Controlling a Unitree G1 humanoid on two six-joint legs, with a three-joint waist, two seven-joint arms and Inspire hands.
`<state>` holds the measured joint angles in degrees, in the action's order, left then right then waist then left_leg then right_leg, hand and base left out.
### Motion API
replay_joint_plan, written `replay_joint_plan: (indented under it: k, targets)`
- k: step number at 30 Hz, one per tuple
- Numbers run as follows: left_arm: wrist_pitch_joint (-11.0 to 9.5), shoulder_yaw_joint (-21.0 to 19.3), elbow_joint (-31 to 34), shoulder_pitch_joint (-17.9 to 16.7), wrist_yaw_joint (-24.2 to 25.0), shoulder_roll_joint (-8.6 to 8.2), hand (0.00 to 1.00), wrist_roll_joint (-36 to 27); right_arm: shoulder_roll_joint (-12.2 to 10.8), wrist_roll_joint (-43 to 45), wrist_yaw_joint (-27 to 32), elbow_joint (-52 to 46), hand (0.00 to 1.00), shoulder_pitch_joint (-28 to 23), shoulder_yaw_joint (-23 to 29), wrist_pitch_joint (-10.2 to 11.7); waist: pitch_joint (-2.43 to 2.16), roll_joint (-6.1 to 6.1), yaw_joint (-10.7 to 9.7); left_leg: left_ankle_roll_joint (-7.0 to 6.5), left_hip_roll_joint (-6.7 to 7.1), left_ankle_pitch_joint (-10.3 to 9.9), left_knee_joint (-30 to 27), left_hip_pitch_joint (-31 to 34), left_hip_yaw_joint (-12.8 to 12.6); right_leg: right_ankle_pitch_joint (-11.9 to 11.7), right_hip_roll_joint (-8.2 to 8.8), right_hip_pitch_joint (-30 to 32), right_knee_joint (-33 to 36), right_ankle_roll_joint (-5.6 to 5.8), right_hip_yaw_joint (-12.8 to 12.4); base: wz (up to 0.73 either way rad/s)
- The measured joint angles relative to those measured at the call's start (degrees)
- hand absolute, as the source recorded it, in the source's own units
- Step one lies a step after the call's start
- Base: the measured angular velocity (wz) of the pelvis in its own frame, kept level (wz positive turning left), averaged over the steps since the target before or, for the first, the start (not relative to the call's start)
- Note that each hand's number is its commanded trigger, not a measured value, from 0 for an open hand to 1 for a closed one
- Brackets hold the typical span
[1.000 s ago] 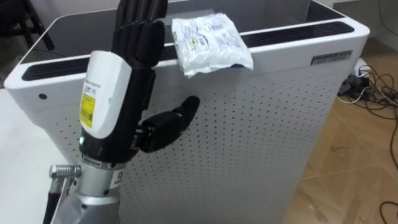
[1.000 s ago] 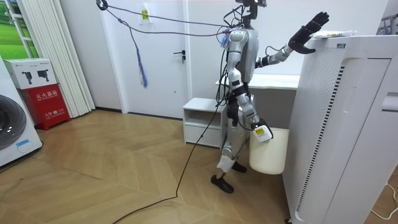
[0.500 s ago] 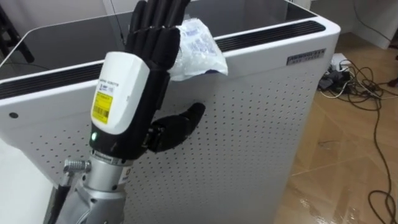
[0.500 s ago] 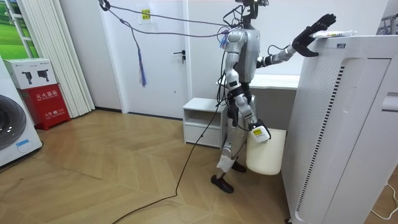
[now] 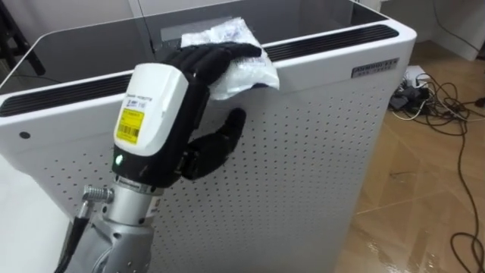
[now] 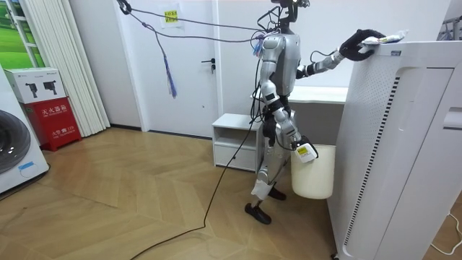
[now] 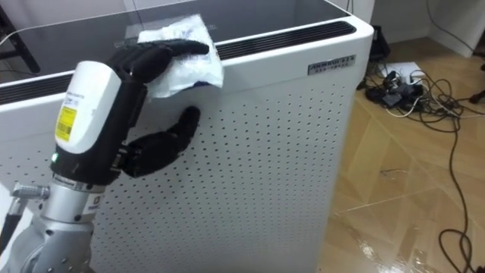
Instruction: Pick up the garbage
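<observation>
A crumpled white plastic bag [image 5: 246, 67] lies on the top front edge of a tall white perforated appliance [image 5: 318, 144]. My left hand [image 5: 193, 68] reaches up from the lower left, and its dark fingers bend over the bag from above. The thumb [image 5: 220, 144] sticks out below, against the perforated front panel. In the room view I stand beside the appliance with the left hand [image 6: 359, 42] raised on the bag [image 6: 386, 37]. My right hand [image 6: 302, 152] hangs low at the rim of a white bin [image 6: 314, 179].
Loose cables [image 5: 443, 98] lie on the wooden floor to the right of the appliance. Behind me stand a low white cabinet [image 6: 234, 137] and a table. At the room view's left are a red box [image 6: 58, 119] and a washing machine [image 6: 14, 155].
The left hand's fingers, straight and upright a second ago, have folded forward and down onto the bag. The bag is squashed a little under them.
</observation>
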<state>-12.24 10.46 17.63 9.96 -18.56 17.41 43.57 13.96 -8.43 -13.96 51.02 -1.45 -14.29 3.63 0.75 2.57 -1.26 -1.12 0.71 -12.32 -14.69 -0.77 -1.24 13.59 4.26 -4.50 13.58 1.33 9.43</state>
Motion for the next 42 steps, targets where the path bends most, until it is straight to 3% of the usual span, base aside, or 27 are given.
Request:
replay_joint_plan:
  k: [4,14,19,22,25,26,29,32,33,37,42]
  targets:
    - [0.8,-1.2,0.0,2.0,-0.2,-0.02,1.0,1.1,0.0,0.0,0.0,0.0,1.0,0.0,0.0,-0.2,-0.04,0.26,0.0,0.0,0.0,0.0,0.1,0.0,-0.1,-0.1,0.0,0.4,0.0,0.03,-0.1,0.0]
    - [1.1,-1.4,0.0,2.7,-1.3,-0.02,1.0,0.9,0.5,0.1,0.0,-0.2,1.0,0.0,0.4,-1.2,-0.08,0.3,0.0,0.02,0.01,0.0,0.2,0.0,-0.2,-0.1,0.01,0.3,0.0,0.03,-0.2,0.0]
    - [1.0,-1.4,0.0,2.7,-1.3,-0.07,1.0,-3.4,1.4,-0.2,0.1,-0.6,1.0,0.0,0.5,-1.2,-0.1,0.32,0.0,0.07,-0.01,0.0,0.4,-0.3,-0.2,-0.1,0.02,-0.2,-0.1,0.04,0.1,0.01]
    - [1.0,-1.3,1.2,2.2,-0.7,-0.15,1.0,-14.1,1.8,-0.3,0.1,-0.5,1.0,0.0,0.3,-1.2,-0.35,0.39,0.0,0.14,0.01,0.1,0.9,-0.6,-0.1,-0.1,-0.02,-0.4,-0.7,0.04,0.0,0.0]
    - [0.0,-0.6,4.3,2.2,3.8,-1.44,1.0,-32.2,1.5,-0.1,-0.1,-0.5,1.0,0.0,-0.9,-1.2,-0.53,-0.43,0.2,0.17,-0.01,0.1,1.1,-0.7,-0.1,-0.1,-0.01,-0.5,-0.9,0.04,0.2,0.0]
    - [-0.1,-0.2,4.6,2.2,4.8,-1.7,1.0,-35.6,1.4,-0.1,-0.2,-0.5,1.0,0.1,-1.1,-1.2,-0.56,-0.63,0.2,0.17,-0.04,0.1,1.1,-0.8,-0.1,-0.1,-0.01,-0.5,-0.9,0.04,0.2,0.0]
    - [-0.1,1.2,6.8,2.1,11.0,-2.98,1.0,-52.3,0.7,-0.1,-0.9,-0.5,1.0,0.1,-1.4,-1.2,-0.45,-1.62,0.2,0.17,-0.05,0.1,1.2,-0.8,0.0,-0.1,-0.02,-0.5,-1.0,0.04,0.1,-0.01]
    - [0.0,3.8,7.3,2.1,18.1,-3.06,1.0,-68.1,0.6,0.0,-1.1,-1.2,1.0,0.2,-2.3,-1.2,-0.49,-2.08,0.0,0.17,-0.06,0.1,1.2,-0.6,-0.2,-0.1,0.0,-0.4,-1.0,0.04,0.0,-0.02]
    - [0.9,5.3,7.3,2.0,21.0,-2.99,1.0,-73.8,0.6,0.0,-1.1,-1.5,1.0,0.2,-2.5,-1.2,-0.49,-2.11,0.1,0.17,-0.09,0.1,1.2,-0.6,-0.3,-0.1,0.01,-0.4,-1.0,0.05,0.0,0.0]
    - [3.7,9.5,7.3,2.0,29.9,-2.66,1.0,-85.8,-0.3,0.0,-1.1,-0.4,1.0,1.1,-3.1,-1.2,-0.5,-2.04,-0.2,0.17,-0.37,0.1,1.2,-0.7,-0.3,-0.1,-0.01,-0.4,-1.0,0.05,-0.3,-0.01]
    - [6.0,10.4,7.6,2.3,39.2,-3.73,1.0,-94.4,-0.6,0.0,-1.0,0.4,1.0,1.5,-4.1,-2.0,-0.68,-1.42,-0.7,0.17,-0.49,0.1,-0.1,1.4,-0.3,-0.3,-0.08,1.0,-0.7,-0.06,0.3,0.04]
